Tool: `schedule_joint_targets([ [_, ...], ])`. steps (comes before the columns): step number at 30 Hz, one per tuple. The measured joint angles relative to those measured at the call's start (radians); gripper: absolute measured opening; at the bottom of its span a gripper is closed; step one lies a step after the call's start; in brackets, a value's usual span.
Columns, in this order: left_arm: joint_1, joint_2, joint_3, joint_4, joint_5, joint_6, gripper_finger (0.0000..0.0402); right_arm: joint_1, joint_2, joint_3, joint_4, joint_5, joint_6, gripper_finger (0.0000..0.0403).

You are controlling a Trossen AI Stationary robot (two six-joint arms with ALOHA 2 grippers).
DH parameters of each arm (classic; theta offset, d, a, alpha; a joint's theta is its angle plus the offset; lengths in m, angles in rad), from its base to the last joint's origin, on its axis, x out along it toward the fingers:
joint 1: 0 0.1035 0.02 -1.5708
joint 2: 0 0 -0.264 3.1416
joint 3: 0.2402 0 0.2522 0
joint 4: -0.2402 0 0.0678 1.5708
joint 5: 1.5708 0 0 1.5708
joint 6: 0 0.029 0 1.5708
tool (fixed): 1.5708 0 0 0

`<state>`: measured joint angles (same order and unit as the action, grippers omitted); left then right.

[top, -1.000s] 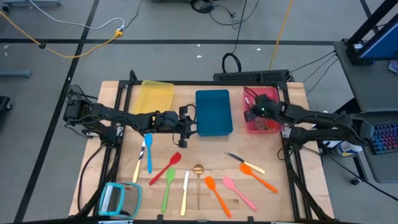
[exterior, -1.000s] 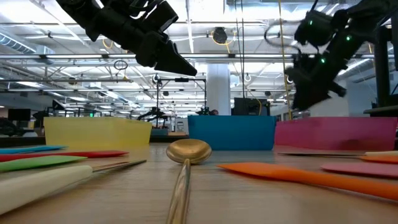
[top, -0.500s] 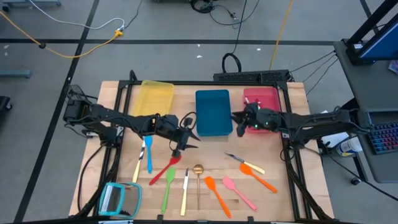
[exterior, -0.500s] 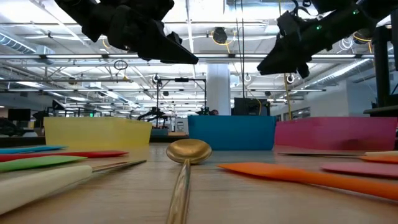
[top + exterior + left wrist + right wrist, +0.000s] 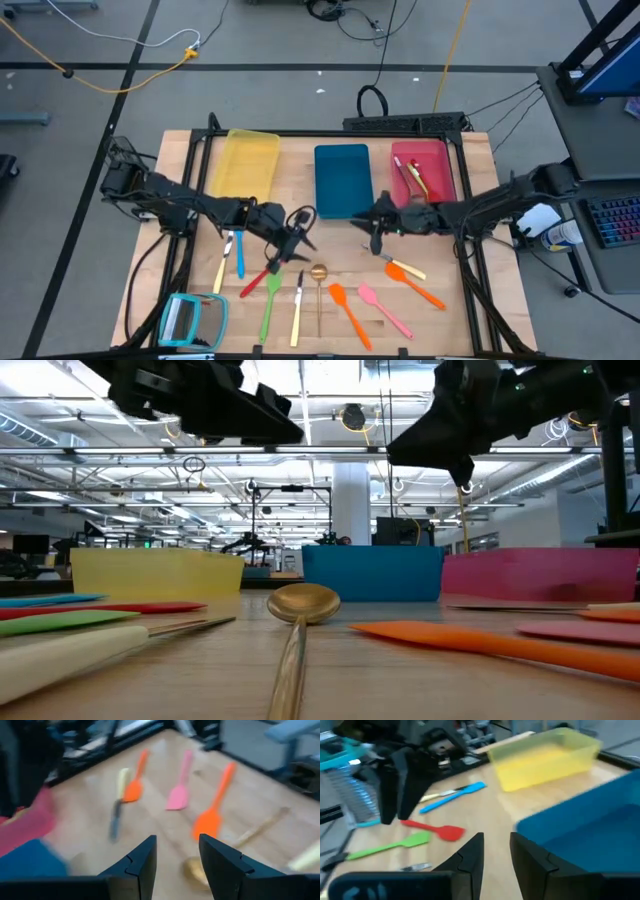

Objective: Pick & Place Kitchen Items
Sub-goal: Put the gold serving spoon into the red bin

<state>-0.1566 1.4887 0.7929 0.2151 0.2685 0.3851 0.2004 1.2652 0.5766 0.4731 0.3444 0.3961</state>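
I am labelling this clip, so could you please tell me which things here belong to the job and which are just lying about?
Job:
red spatula
green spatula
blue spatula
gold spoon
orange spatula
pink spatula
utensils in the red tray
left gripper and right gripper, both open

Lying about:
teal-framed square
cables on the floor
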Motion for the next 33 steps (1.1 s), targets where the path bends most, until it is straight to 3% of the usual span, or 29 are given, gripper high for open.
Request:
schedule_joint_targets([
  [6,-0.052,0.000,0.000,-0.004,0.129,-0.070,0.0152,0.110,0.125,0.000,0.161,0.068,0.003,0.0091],
  [15,-0.133,0.061,0.000,-0.010,0.146,-0.078,0.0152,0.133,0.163,0.000,0.202,0.229,-0.004,0.0091],
  [26,-0.147,0.273,0.004,0.247,0.194,-0.095,0.0152,0.155,0.270,0.000,0.213,0.261,0.175,0.0091],
  [29,-0.147,0.319,0.058,0.240,0.197,-0.100,0.0152,0.155,0.271,0.000,0.208,0.260,0.202,0.0091],
  [33,-0.152,0.378,0.206,0.062,0.253,-0.054,0.0152,0.155,0.271,0.000,0.212,0.261,0.205,0.0091],
])
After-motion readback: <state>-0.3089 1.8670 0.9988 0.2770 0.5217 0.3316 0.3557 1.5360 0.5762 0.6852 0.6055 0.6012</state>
